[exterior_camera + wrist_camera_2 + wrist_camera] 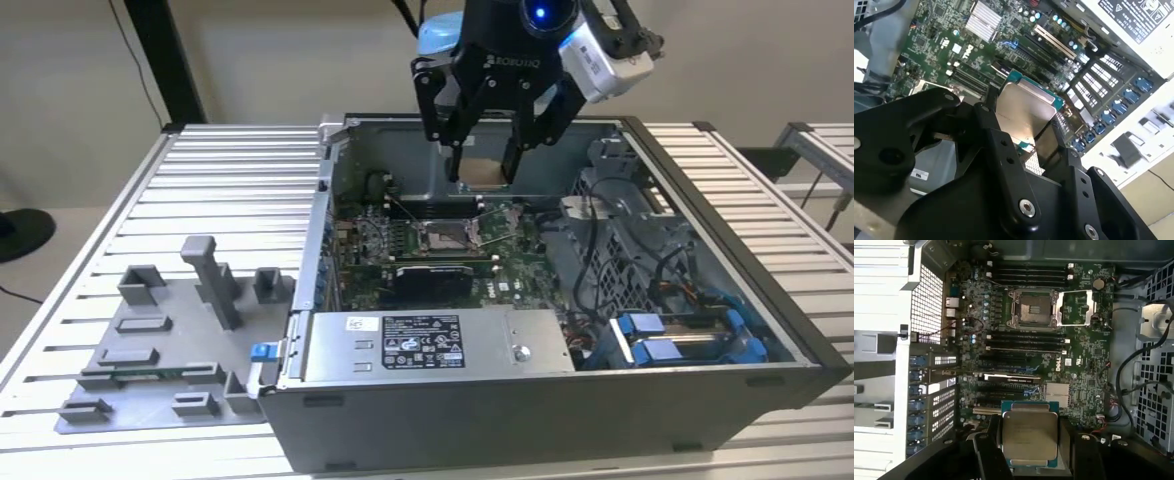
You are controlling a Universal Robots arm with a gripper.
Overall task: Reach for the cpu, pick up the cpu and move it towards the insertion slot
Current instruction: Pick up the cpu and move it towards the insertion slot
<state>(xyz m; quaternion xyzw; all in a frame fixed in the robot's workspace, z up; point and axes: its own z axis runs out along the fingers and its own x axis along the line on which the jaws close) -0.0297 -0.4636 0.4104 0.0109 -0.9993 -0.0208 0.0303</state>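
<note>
The jaws grip the cpu [1030, 435] by its edges, above the board at about 6 o'clock from the slot [1034, 309] in the first wrist view — such a thin hold could let it tilt or slip — dropping onto the socket's contacts.

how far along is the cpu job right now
Reach and pickup look done: the tool holds the cpu above the open computer case. The move is underway; the insertion slot sits empty, the cpu not yet over it.
</note>
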